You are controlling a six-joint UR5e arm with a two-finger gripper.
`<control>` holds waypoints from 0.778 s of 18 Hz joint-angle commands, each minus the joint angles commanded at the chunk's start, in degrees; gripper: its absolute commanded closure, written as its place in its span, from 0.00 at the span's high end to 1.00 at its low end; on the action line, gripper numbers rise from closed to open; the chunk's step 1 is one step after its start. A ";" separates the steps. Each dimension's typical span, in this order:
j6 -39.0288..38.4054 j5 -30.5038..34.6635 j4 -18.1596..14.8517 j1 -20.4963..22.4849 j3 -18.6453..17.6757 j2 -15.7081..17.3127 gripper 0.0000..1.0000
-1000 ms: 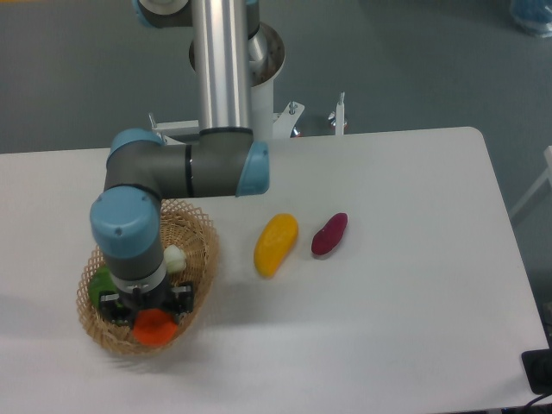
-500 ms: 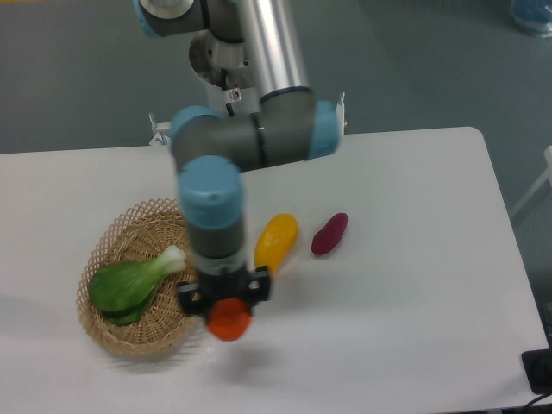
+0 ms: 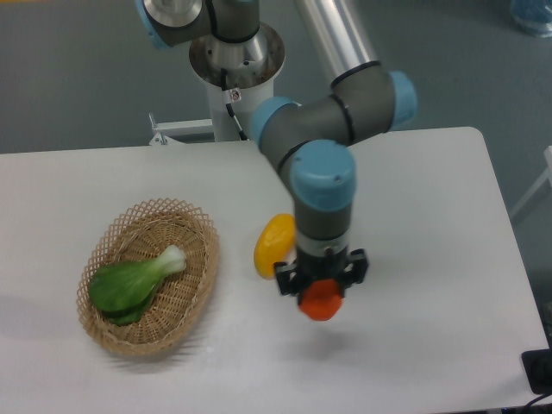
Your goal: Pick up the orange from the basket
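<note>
Our black two-finger gripper [image 3: 321, 285] clasps the small round bright orange fruit [image 3: 320, 299], well clear of the oval woven wicker basket [image 3: 200, 285]; next, we judge, a controlled set-down.

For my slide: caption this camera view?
Gripper holds round bright orange fruit above the white table, beyond the oval wicker basket.

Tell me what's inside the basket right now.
Only a leafy green vegetable lies in the basket. The orange is out, held in the gripper over the table.
</note>
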 joint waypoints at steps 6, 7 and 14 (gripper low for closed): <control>12.05 0.00 -0.09 3.08 -0.71 0.79 0.65; 13.46 0.00 -0.09 3.09 -0.80 0.97 0.65; 20.76 1.67 -0.09 3.35 -0.71 0.97 0.67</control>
